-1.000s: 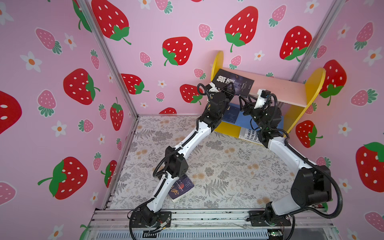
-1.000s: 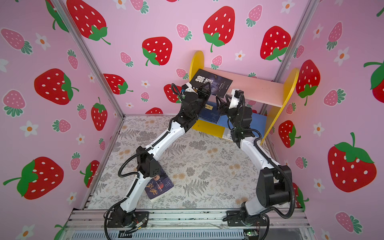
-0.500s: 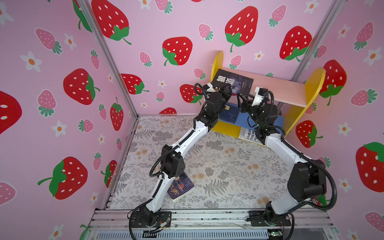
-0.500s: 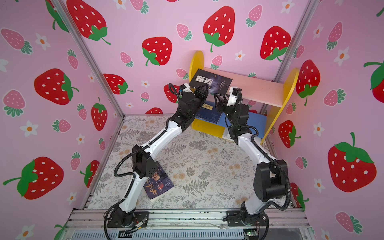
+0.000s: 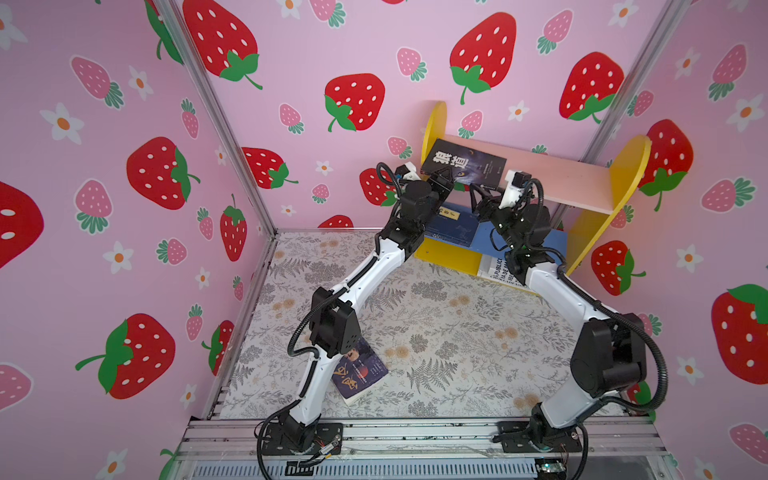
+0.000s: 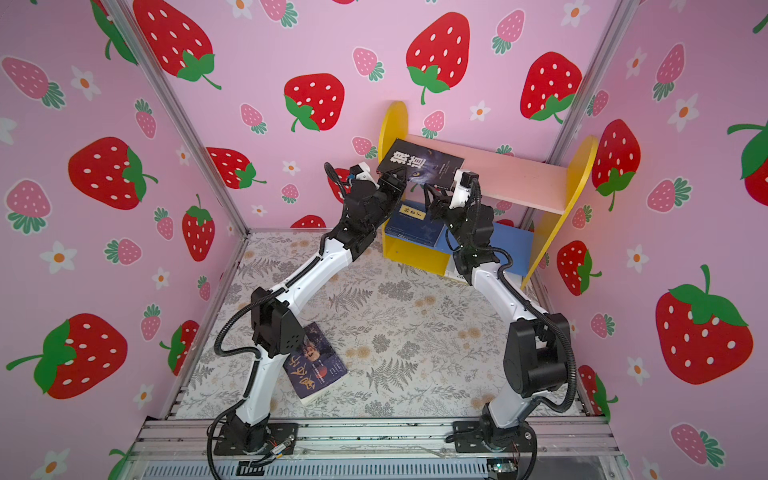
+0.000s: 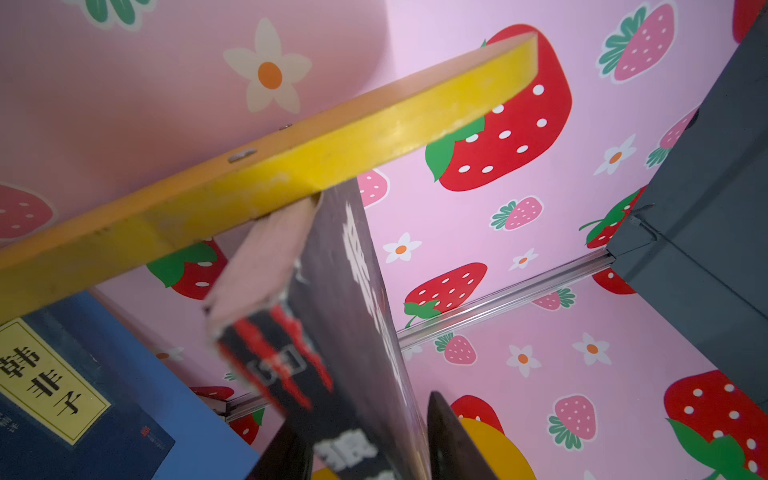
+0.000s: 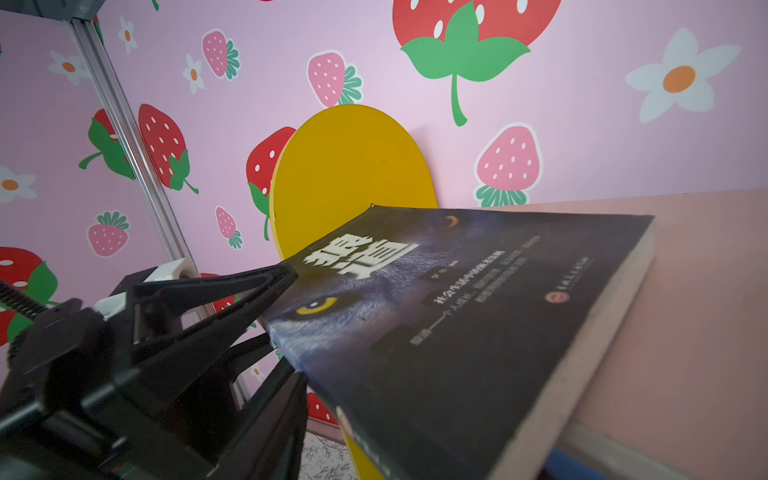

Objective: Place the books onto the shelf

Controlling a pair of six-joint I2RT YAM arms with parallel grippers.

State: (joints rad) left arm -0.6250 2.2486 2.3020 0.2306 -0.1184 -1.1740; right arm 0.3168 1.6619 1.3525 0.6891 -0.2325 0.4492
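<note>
A dark book (image 5: 465, 168) (image 6: 422, 164) with big white characters and a wolf's eye lies on the shelf's pink upper board (image 5: 561, 178) (image 6: 519, 178), its near left corner hanging over the front. My left gripper (image 5: 442, 178) (image 6: 395, 176) (image 7: 361, 415) is part open at that corner. My right gripper (image 5: 478, 193) (image 6: 430, 195) stands open just under the book's (image 8: 478, 316) front edge; one of its fingers (image 8: 274, 415) shows clear of the book, the second is hidden. Navy books (image 5: 453, 226) (image 6: 415, 226) (image 7: 62, 399) with yellow labels lie on the blue lower board.
Another dark book (image 5: 359, 374) (image 6: 318, 365) lies on the floral floor under my left arm's elbow. A white book (image 5: 496, 270) with black lettering sits at the shelf's foot beside my right arm. Yellow side panels (image 7: 291, 166) (image 8: 345, 166) and pink strawberry walls close in.
My left arm has moved to the left and the dark book has settled flatter onto the pink board. My right gripper has crept up toward the book's front edge and narrowed a little.
</note>
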